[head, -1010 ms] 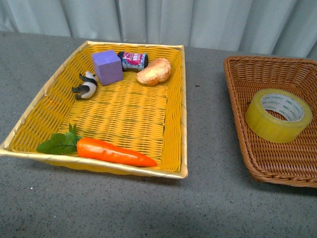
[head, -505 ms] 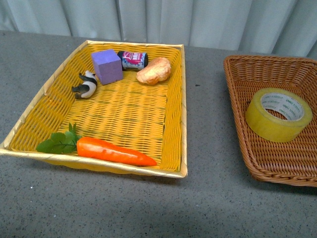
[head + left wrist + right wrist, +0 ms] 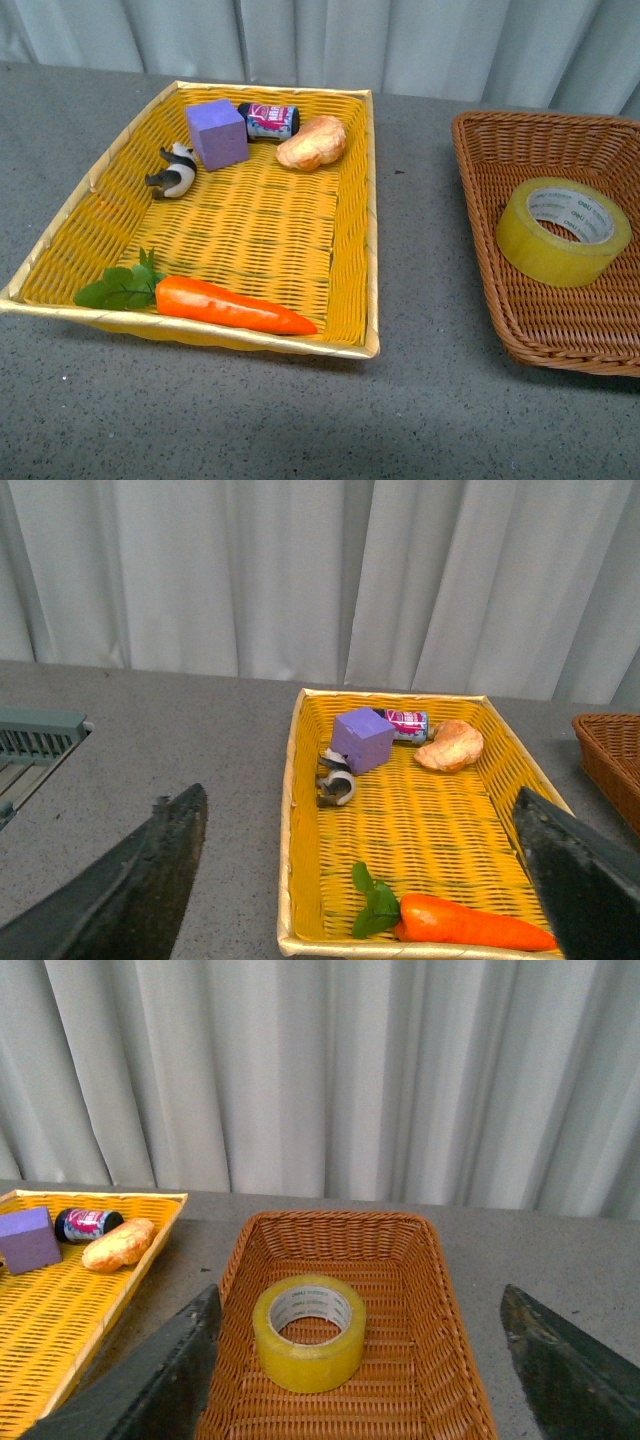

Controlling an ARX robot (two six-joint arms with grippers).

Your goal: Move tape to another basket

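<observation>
The front view looks down from the robot's body at the tabletop [image 3: 420,420], close in, facing the curtain [image 3: 400,45]; the yellow basket [image 3: 372,250] fills its left half and the brown basket [image 3: 480,260] is cut by the frame edge. The left wrist view sits higher and further back, facing the curtain over the yellow basket [image 3: 288,810]. The right wrist view faces the same way, centred on the brown basket [image 3: 232,1290]. All 3 views share parts of both baskets.
</observation>
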